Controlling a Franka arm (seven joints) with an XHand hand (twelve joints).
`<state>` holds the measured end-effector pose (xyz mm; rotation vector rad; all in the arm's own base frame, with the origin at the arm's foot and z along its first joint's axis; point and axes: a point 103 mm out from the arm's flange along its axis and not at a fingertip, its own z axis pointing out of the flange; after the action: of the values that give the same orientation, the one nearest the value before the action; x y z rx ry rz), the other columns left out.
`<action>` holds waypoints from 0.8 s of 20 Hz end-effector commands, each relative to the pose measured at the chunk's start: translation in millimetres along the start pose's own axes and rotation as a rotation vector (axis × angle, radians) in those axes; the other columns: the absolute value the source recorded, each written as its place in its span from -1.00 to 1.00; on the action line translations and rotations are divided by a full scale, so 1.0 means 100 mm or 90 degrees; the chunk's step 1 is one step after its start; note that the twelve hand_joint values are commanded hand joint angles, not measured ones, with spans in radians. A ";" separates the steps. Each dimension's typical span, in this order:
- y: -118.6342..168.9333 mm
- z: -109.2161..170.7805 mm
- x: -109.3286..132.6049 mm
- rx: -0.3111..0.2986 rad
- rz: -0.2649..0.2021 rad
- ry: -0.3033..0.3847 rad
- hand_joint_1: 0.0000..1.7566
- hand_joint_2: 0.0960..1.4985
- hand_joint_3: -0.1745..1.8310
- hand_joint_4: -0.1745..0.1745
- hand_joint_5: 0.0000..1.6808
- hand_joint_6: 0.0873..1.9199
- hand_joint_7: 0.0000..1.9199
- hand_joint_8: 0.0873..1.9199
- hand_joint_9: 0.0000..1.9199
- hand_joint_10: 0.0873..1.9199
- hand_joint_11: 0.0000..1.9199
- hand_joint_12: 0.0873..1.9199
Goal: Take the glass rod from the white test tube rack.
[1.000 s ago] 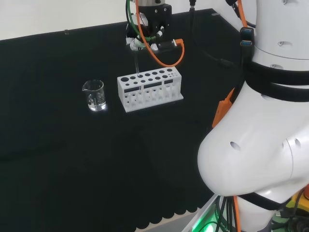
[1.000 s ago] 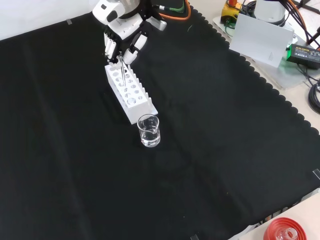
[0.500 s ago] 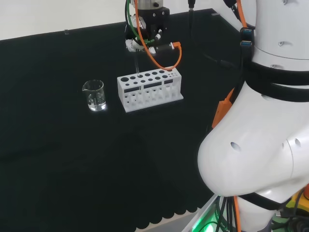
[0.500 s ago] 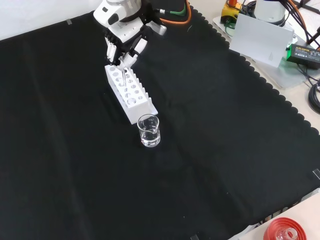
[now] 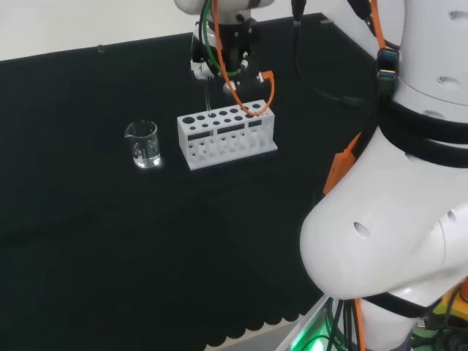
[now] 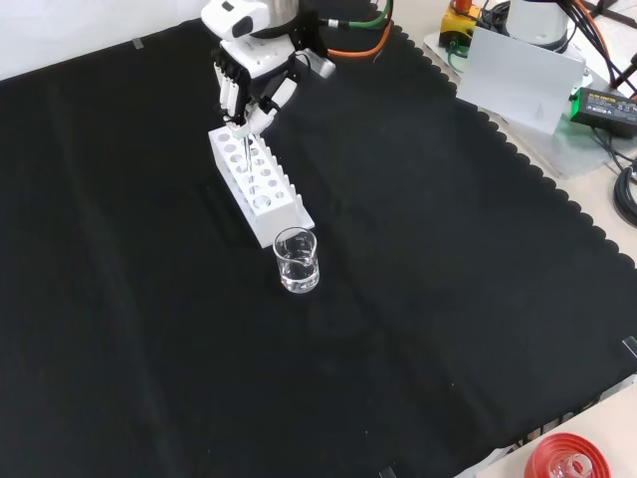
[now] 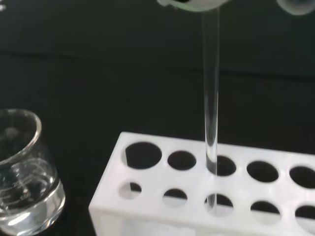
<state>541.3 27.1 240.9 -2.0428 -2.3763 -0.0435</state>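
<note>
A glass beaker [image 6: 296, 261] stands on the bench beside the white test tube rack [image 6: 258, 185]. Above the rack, the hand [image 6: 247, 85] pinches the top of the upright glass rod [image 7: 211, 98], whose lower end sits in a rack hole directly beneath. The lift has not started yet; next, a straight upward pull to clear the hole.

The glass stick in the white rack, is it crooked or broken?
Nothing stands out. The glass rod stands straight and whole, its lower end in a hole of the white rack, pinched by the hand. The beaker is upright.
</note>
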 end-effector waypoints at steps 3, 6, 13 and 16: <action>-0.06 -0.55 0.14 -0.110 -0.026 -0.018 0.64 0.32 -1.00 -1.00 0.62 -1.00 0.41 -0.60 0.63 -0.73 0.67 -0.61; -0.09 -0.71 0.16 -0.116 -0.025 -0.022 0.68 0.30 -1.00 -1.00 0.62 -1.00 0.40 -0.60 0.65 -0.77 0.57 -0.52; -0.20 -0.99 0.16 -0.103 -0.002 -0.022 0.56 0.33 -1.00 -1.00 0.67 -1.00 0.49 -0.65 0.76 -0.77 0.67 -0.56; -0.31 -1.08 0.17 -0.102 0.003 -0.026 0.52 0.34 -1.00 -1.00 0.69 -1.00 0.53 -0.67 0.84 -0.81 0.69 -0.59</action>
<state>523.0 36.1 331.6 -2.1123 -2.4844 -0.2223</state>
